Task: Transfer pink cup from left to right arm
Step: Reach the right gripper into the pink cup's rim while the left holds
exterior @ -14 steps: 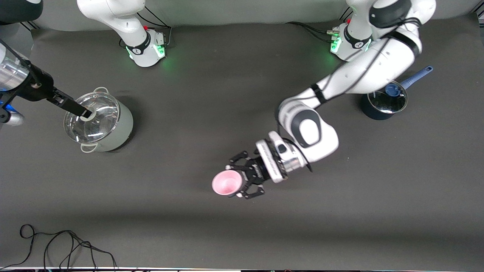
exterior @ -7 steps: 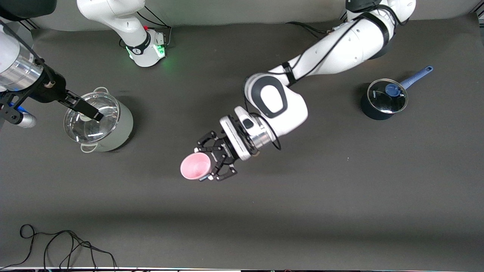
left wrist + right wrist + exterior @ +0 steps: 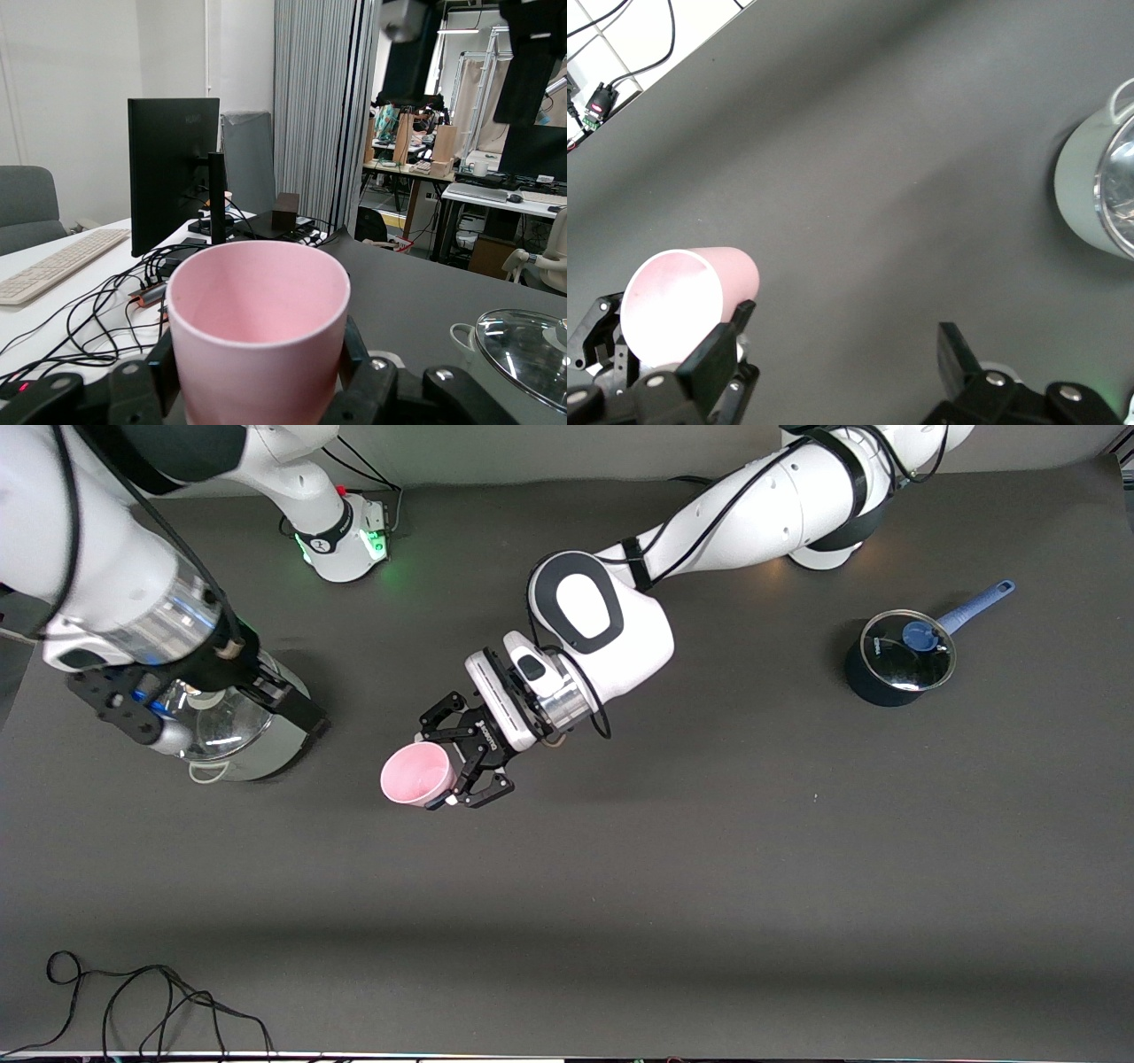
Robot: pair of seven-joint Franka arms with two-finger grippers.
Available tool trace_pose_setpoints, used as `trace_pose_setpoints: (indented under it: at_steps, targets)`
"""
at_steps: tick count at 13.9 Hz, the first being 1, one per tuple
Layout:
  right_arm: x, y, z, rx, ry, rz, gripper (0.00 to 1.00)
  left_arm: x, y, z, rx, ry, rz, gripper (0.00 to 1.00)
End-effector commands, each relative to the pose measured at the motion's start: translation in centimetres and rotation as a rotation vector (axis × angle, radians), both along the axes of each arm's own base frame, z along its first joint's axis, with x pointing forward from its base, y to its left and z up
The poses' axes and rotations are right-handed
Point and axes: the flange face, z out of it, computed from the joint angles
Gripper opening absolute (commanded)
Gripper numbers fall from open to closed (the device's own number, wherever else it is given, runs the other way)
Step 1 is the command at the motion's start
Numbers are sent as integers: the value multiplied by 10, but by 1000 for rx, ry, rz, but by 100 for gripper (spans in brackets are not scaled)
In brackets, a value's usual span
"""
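The pink cup is held upright in the air by my left gripper, whose black linked claw is shut around its body; the mouth points up. In the left wrist view the cup fills the centre between the claw fingers. My right gripper hangs over the steel pot's edge, beside the cup, with its bar fingers wide open and empty. The right wrist view shows the gripper open over bare mat, with the cup by one fingertip.
A steel pot with a glass lid stands at the right arm's end, partly under the right arm; it also shows in the right wrist view. A dark blue lidded saucepan stands at the left arm's end. A black cable lies near the front edge.
My left arm has carried the cup toward the right arm's end of the table. My right arm has swung in from the table's end across the steel pot toward the cup.
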Motion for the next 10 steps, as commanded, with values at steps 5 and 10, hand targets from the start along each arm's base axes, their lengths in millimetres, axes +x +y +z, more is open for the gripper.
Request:
trace_pose_setpoints:
  at_steps: [5,10]
  targets:
    - [0,62,-9,4,1,-58,100,2,1,10,-15,9,26,0]
    - [10,76,-37,3,15,-72,100,1,0,10,-15,9,25,0]
